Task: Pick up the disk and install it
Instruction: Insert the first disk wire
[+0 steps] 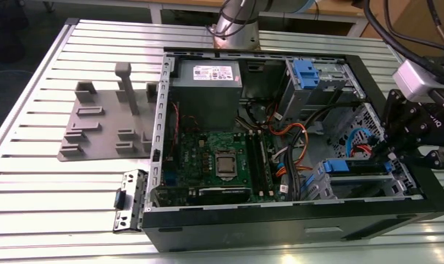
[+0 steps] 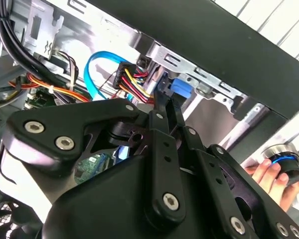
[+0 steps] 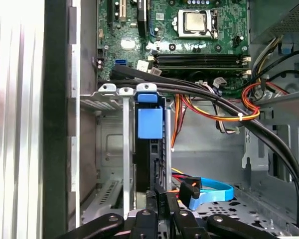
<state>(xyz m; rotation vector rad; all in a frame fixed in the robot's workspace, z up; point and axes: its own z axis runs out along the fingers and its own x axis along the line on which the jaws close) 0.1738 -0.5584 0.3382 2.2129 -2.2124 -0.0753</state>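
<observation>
My gripper [image 1: 389,155] at the exterior view's right edge, inside the open computer case [image 1: 280,231], jaws pinched shut on the disk [image 3: 149,149], which I see upright in its metal bay [image 3: 112,92], centre of the first wrist view.

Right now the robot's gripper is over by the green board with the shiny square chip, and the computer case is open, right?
Not quite. The case is open, but the gripper is at the blue-edged drive bay on the exterior view's right, well away from the green board.
</observation>
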